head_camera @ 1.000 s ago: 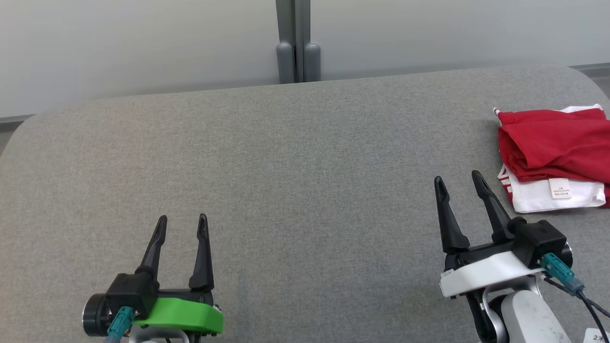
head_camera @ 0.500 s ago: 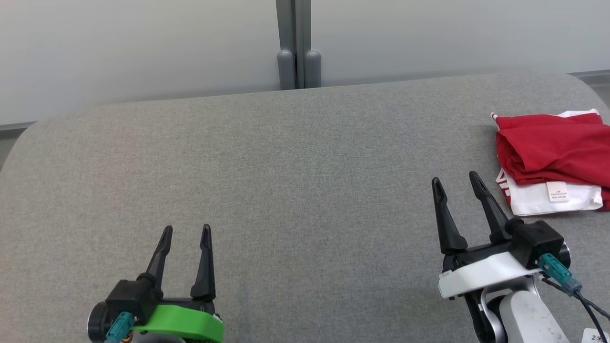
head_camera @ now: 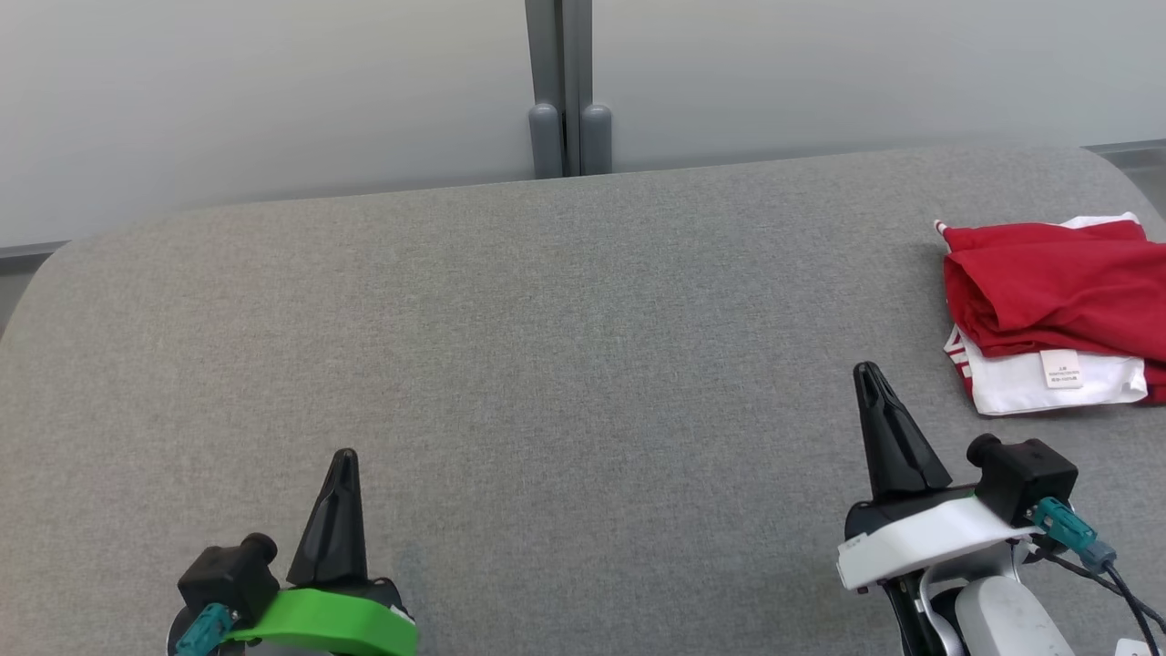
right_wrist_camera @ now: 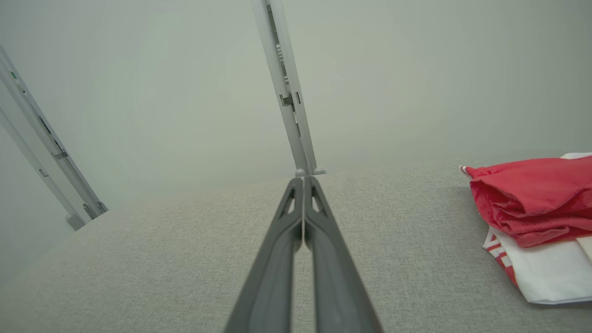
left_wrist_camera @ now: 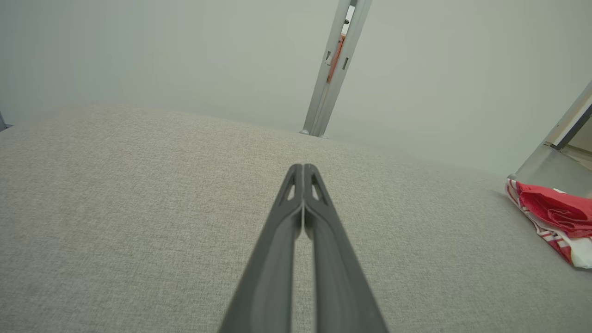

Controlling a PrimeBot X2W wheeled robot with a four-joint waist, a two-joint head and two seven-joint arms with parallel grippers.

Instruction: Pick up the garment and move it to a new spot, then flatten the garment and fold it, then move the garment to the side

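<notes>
The garment is a folded red and white piece with a white label, lying at the table's right edge; it also appears at the right of the left wrist view and of the right wrist view. My left gripper sits low at the near left, shut with nothing in it, its fingers pressed together. My right gripper is at the near right, a short way left of and nearer than the garment, also shut and empty.
The grey fabric-covered table has rounded far corners. Behind it stands a pale partition wall with a grey vertical post. A second post stands at the left in the right wrist view.
Both grippers have gone from open to shut, and both have drawn back slightly toward the near edge. The garment has stayed in place.
</notes>
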